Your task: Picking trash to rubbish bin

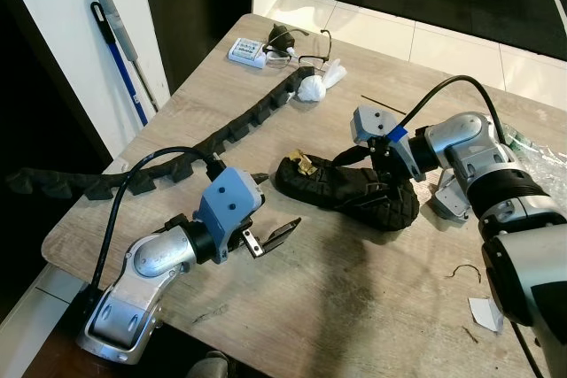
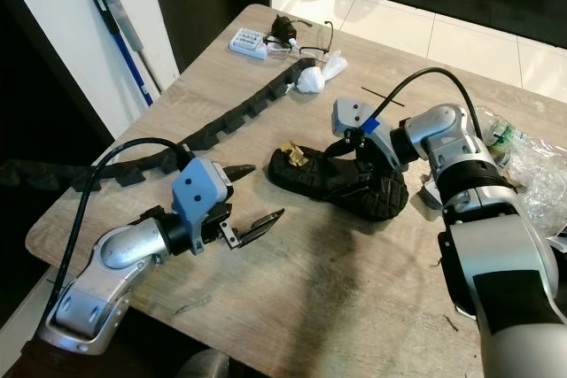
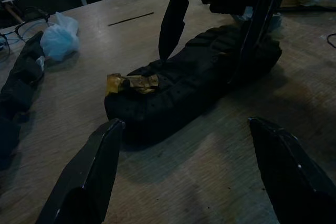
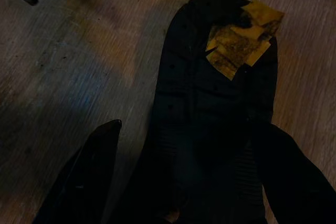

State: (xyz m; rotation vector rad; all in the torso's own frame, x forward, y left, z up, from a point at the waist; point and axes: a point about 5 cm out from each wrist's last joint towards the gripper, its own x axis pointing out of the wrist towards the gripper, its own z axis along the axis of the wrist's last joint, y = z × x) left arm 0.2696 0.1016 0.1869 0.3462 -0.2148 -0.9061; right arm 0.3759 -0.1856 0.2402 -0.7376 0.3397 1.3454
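Two eye views: a black shoe sole (image 1: 350,190) lies mid-table, long axis left to right, its right end straddled by the spread right gripper (image 1: 386,185), while the open left gripper (image 1: 266,238) waits near-left. Left wrist view: yellow scrap (image 3: 131,83) on the sole's near end. Right wrist view: both fingers (image 4: 79,182) flank the sole, not yet clenched.

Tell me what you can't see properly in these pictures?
- Rubbish bin: not on the wooden table, so where it stands is unknown.
- Right tool: its fingers straddle the black shoe sole; whether they pinch it, the dark right wrist view can't show.
- Yellow scrap: too crumpled to identify.
- White box: label too small to read.
- Clear plastic: cut off by the picture's edge.
- Left tool: open, empty.
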